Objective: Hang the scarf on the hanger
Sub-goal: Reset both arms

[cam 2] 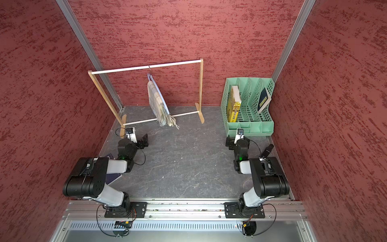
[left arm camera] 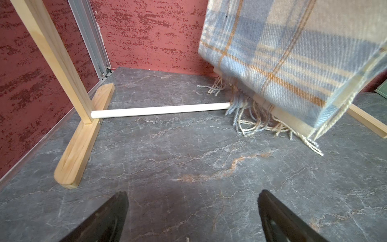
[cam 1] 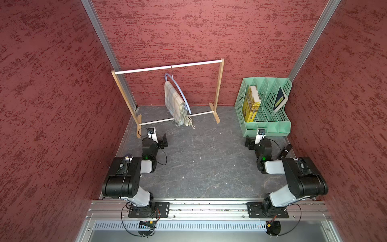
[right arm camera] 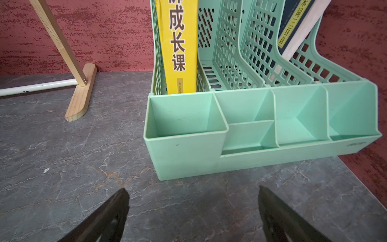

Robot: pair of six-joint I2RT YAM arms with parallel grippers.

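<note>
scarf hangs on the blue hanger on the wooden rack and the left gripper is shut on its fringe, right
No. The scarf hangs on the blue hanger on the wooden rack, but the left gripper is open, empty and apart from the fringe, as the left wrist view shows.

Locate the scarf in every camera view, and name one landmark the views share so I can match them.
In a top view: the scarf hangs left of centre, in the upper half.
In a top view: the scarf hangs further left of centre, in the upper half.
Left wrist: it fills the upper right corner, with its fringe trailing below.
Right wrist: not in it.
Shared landmark: the rack's lower white rod.
</note>
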